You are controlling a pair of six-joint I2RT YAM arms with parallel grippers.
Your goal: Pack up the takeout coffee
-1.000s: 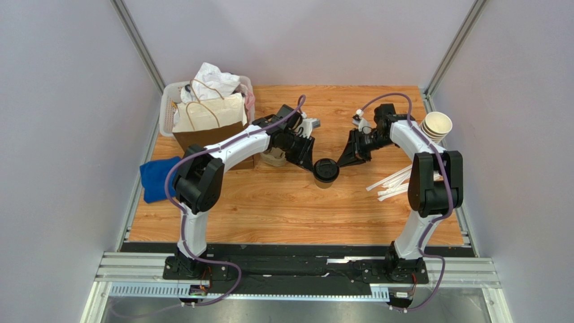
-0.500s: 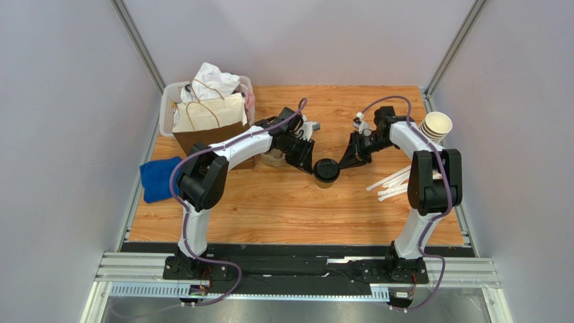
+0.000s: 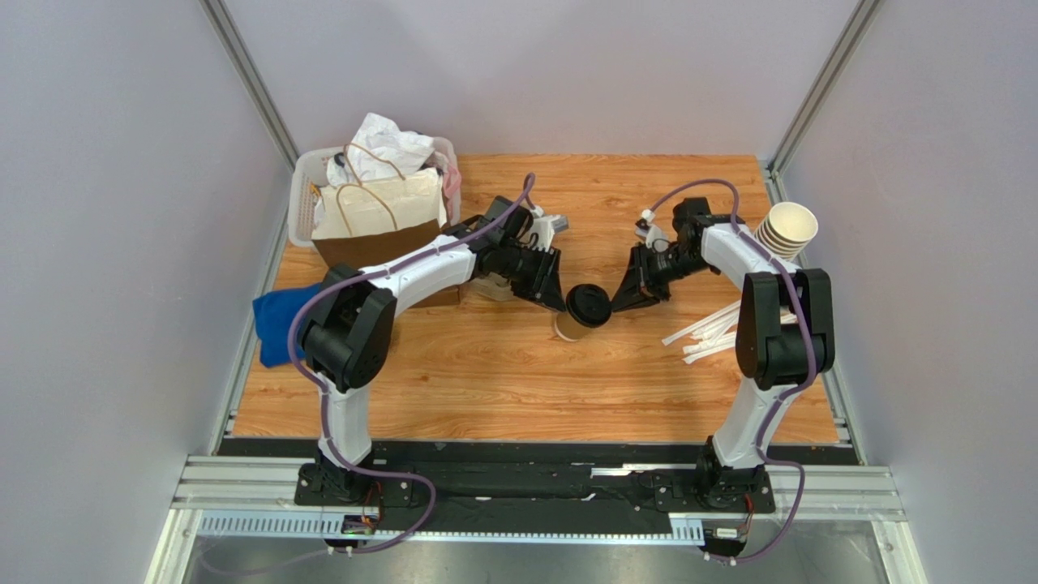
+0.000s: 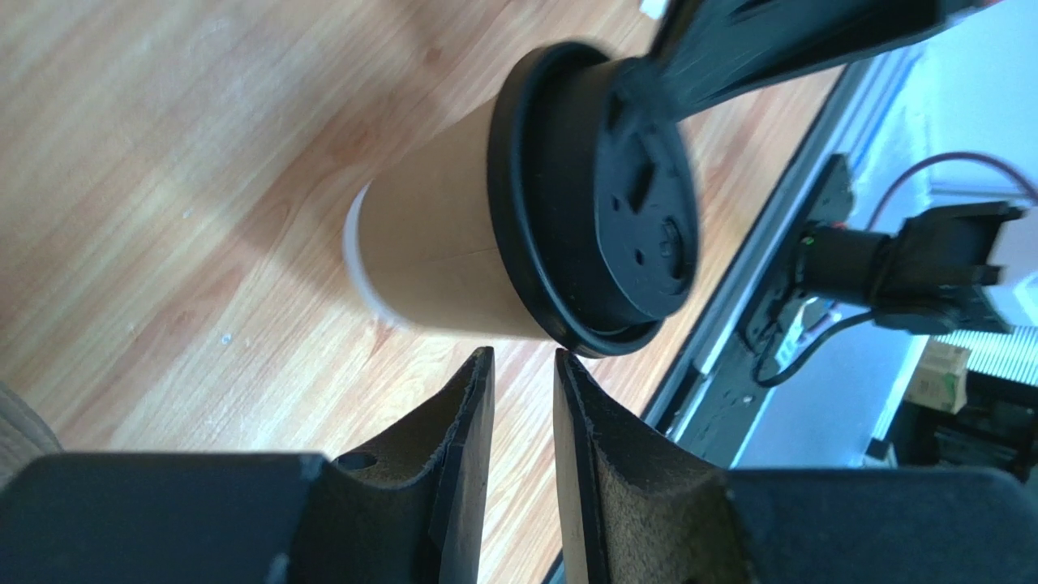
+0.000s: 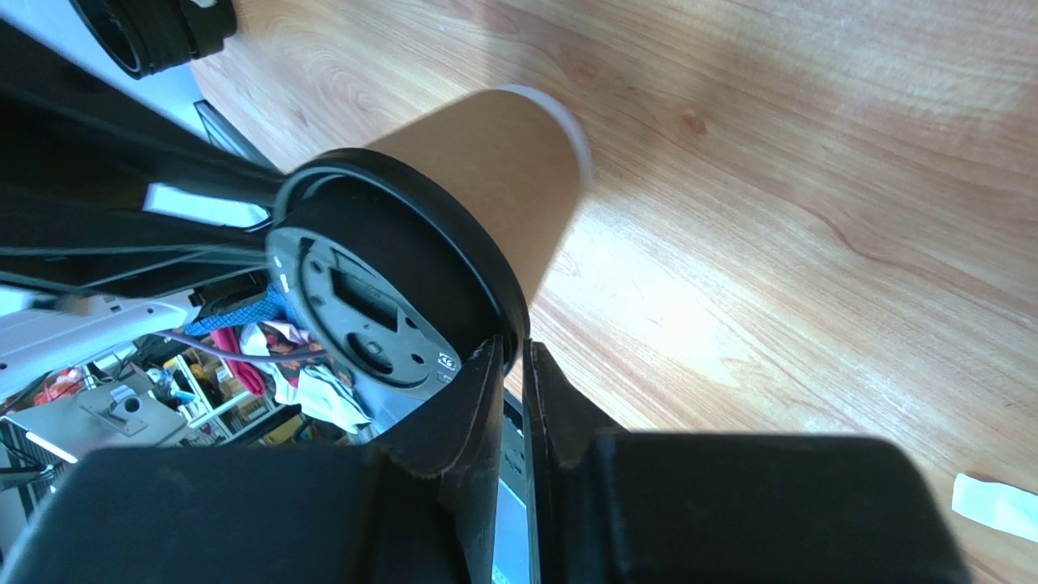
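Pinching only the rim of the black lid [image 5: 366, 304], the right pincer [image 5: 512, 353] holds the takeout coffee [image 5: 487, 158] tilted just beyond its tips, above the surface [image 5: 792, 183]. The left pincer [image 4: 522, 359], slightly ajar and empty, sits just beside that rim. On so thin a grip, the lid could pop loose or slip, dropping and spilling the coffee.

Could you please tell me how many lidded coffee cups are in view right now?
1. The takeout coffee is tilted near the middle of the wooden table; others could be hidden inside the brown paper bag.
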